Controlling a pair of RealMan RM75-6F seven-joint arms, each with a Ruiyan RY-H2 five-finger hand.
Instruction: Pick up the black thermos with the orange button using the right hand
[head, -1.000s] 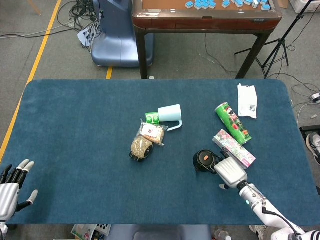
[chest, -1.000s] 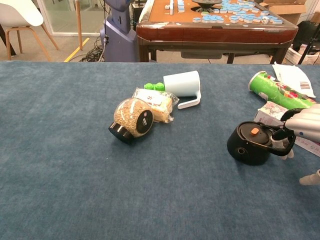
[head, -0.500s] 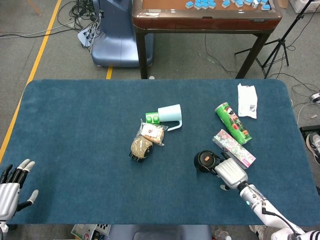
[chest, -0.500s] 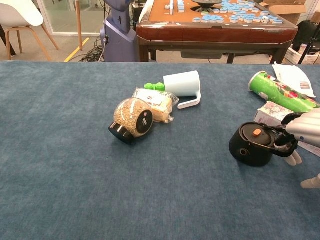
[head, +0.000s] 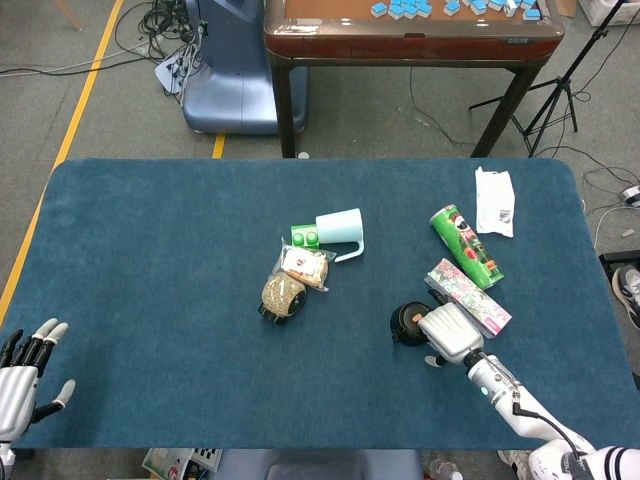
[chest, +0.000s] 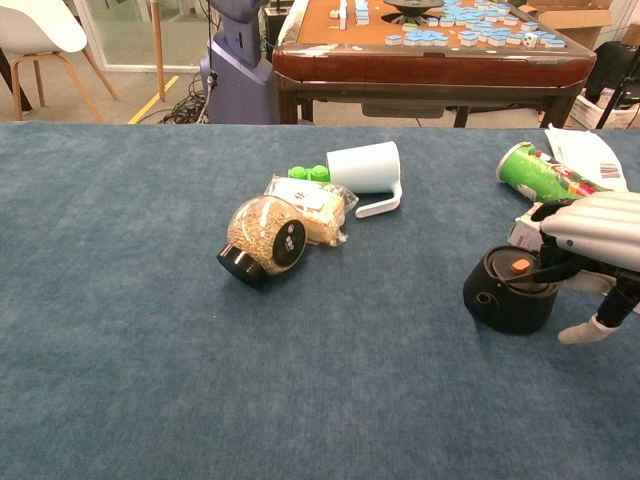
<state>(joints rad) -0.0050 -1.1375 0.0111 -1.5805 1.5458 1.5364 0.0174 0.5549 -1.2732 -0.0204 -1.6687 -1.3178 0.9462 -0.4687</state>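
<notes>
The black thermos (head: 407, 322) with the orange button on its lid (chest: 505, 292) rests on the blue table at the right front. My right hand (head: 447, 333) lies over its body from the right, fingers at its right side by the lid, not wrapped on it. In the chest view the right hand (chest: 592, 232) covers the thermos's right side, and the thumb (chest: 585, 331) sticks out low on the near side. My left hand (head: 22, 372) hovers open at the table's front left corner, far from everything.
A pink box (head: 470, 296) and a green can (head: 464, 246) lie just behind the right hand. A white packet (head: 494, 201) is at the back right. A grain jar (head: 283, 296), snack bag (head: 304, 266) and white jug (head: 339, 230) lie mid-table.
My right hand has slid forward and left over the thermos but has not closed around it. The thermos's lid has stayed flat. The left hand has not moved.
</notes>
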